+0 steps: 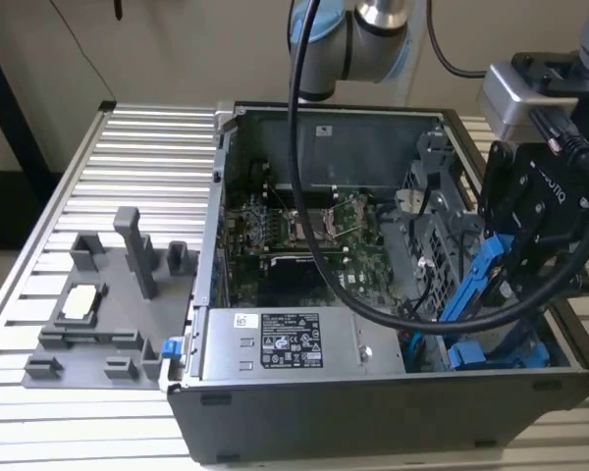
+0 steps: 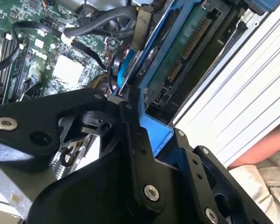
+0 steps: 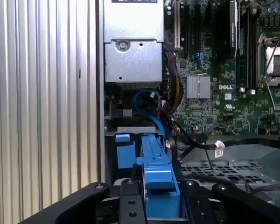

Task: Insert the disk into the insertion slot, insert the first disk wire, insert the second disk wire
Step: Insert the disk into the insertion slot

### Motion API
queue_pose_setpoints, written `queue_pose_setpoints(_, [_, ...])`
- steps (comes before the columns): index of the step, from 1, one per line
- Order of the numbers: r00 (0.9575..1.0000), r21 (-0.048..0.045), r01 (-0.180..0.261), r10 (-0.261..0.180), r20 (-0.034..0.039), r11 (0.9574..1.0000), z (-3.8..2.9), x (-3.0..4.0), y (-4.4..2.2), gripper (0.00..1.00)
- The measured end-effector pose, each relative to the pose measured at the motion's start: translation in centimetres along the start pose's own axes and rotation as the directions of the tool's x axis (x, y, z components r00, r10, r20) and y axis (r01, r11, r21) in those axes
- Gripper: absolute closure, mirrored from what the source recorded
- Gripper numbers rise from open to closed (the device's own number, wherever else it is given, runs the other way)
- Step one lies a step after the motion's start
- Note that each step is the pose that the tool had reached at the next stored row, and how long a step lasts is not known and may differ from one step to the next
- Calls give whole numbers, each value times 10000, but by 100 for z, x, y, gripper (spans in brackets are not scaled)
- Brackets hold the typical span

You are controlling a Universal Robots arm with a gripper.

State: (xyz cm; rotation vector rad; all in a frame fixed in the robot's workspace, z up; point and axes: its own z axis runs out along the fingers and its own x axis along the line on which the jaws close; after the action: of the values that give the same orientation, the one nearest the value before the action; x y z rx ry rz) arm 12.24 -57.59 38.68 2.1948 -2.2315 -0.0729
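Currently | tool clamped on disk | blue wire loop close by | black cable crosses case.

Gripper clamped on disk sits in a tight corner between perforated cage and case wall; thick black cable loops across the open bay over the motherboard.

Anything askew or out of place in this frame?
The disk hangs steeply tilted in the gripper, over the computer case at the exterior view's right, not lying flat. What looks like a person's arm sits close beside the case in the second wrist view. No damage visible.
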Motion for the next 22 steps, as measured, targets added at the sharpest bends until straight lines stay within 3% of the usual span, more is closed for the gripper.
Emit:
queue_pose_setpoints(2, [10000, 0, 0, 0, 0, 10000, -2, 24, -1, 65])
queue_pose_setpoints(3, [10000, 0, -1, 1, 0, 10000, -2, 30, 0, 58])
queue_pose_setpoints(7, [10000, 3, -1, 1, 5, 10000, -1, 33, 2, 58])
queue_pose_setpoints(9, [10000, 47, -2, 2, 17, 10000, -2, 33, 7, 58])
queue_pose_setpoints(11, [10000, 195, 5, -5, 30, 9998, -1, 31, 13, 58])
queue_pose_setpoints(15, [9999, 695, 22, -34, 161, 9976, -1, 24, 28, 58])
queue_pose_setpoints(16, [9999, 742, 24, -36, 166, 9972, -6, 15, 31, 58])
queue_pose_setpoints(22, [9998, 809, 26, -39, 169, 9967, -157, -51, 50, 58])
